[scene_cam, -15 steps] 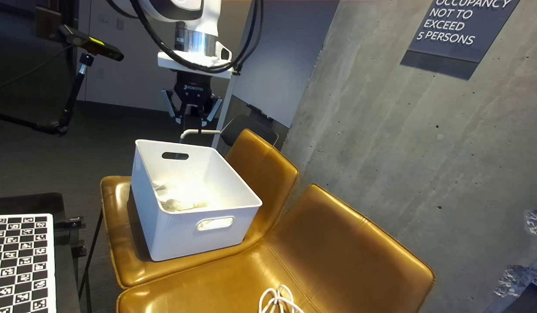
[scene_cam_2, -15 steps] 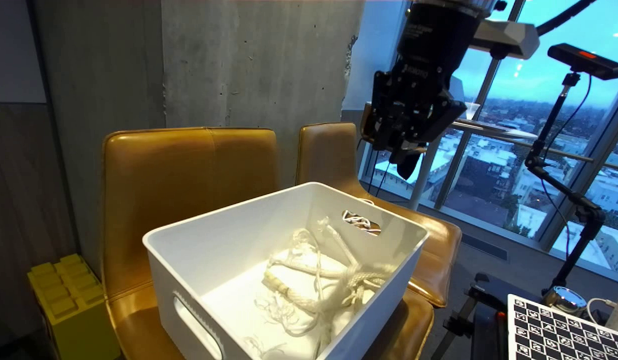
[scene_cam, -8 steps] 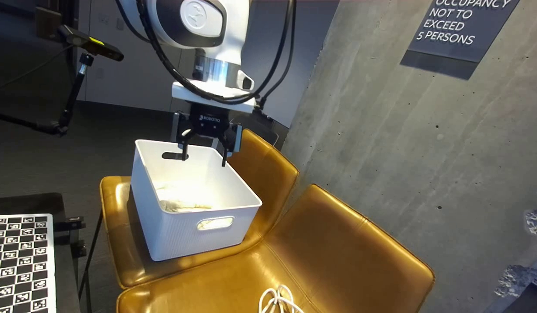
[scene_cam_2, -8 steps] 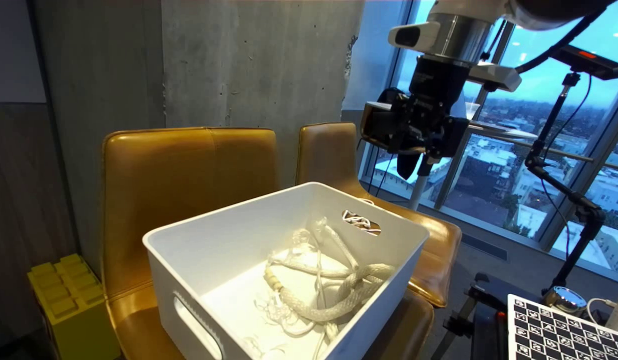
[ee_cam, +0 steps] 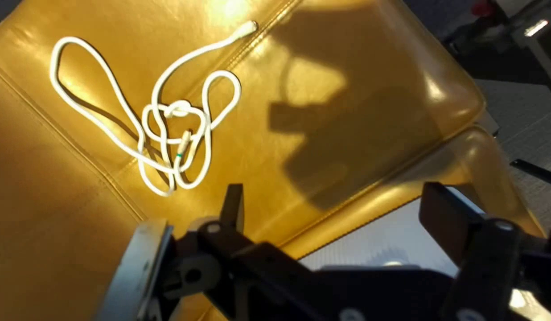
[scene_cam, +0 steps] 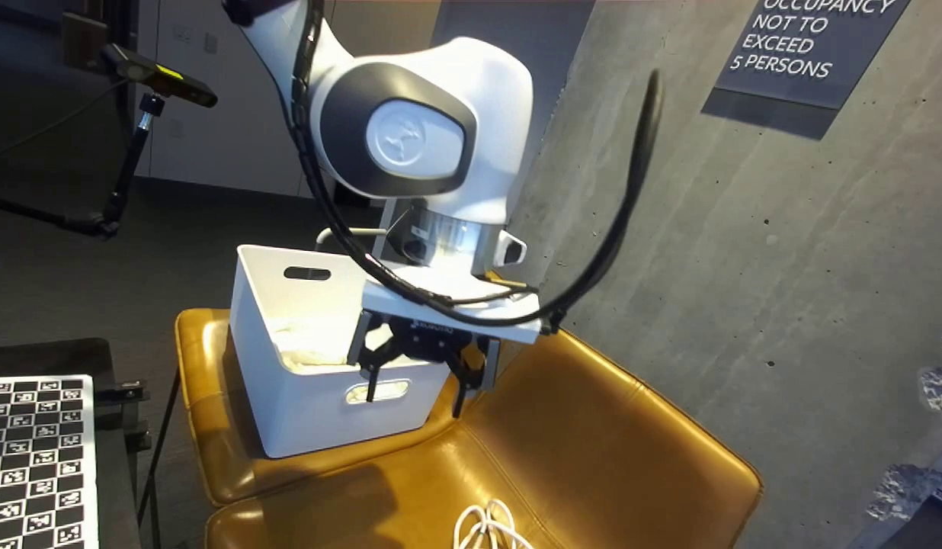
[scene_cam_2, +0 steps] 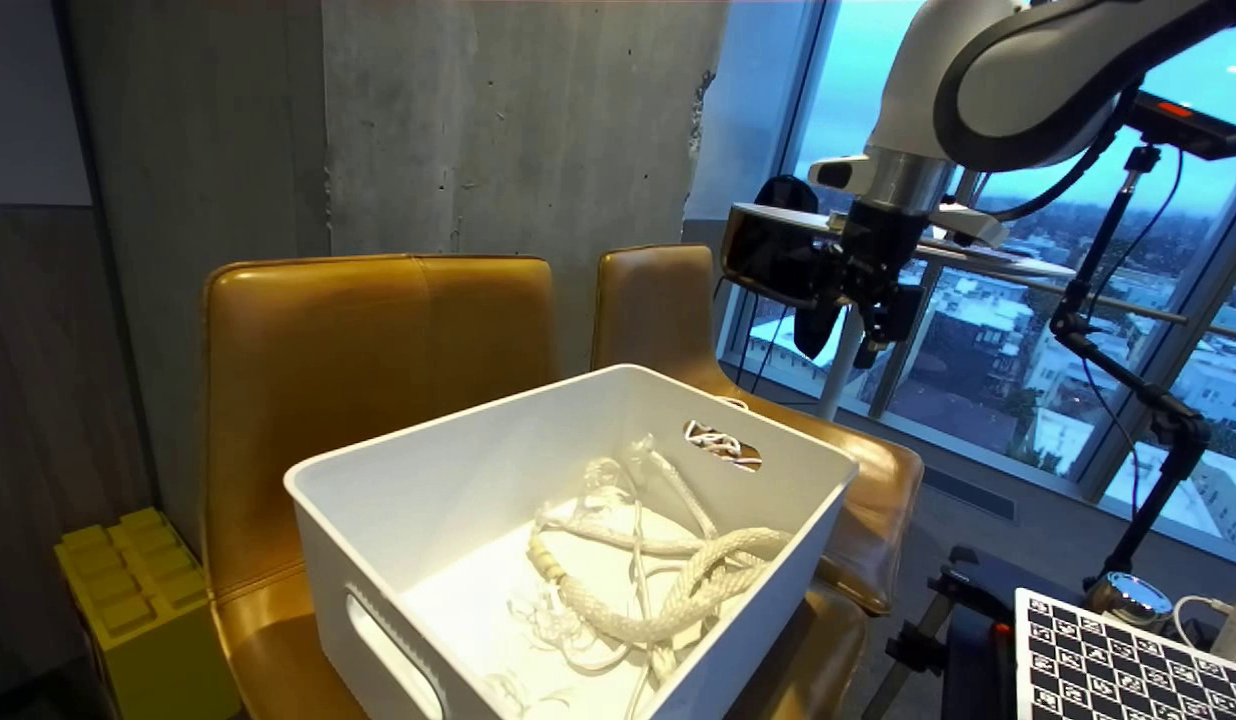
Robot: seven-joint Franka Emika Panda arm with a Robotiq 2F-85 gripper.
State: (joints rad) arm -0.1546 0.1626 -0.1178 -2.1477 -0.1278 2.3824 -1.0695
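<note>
My hand hangs spread wide above the chair (a looped white rope lies there), near the bin.

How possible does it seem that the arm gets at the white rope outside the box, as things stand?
Probably yes. The open gripper holds nothing, and the rope lies uncovered on the chair. The box, standing off to one side, seems not in the way.

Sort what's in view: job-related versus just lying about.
Likely part of the job:
open gripper
knotted white rope on the chair seat
white plastic bin with braided rope inside

Likely just lying about:
checkered marker board
yellow studded block
black camera on a stand
</note>
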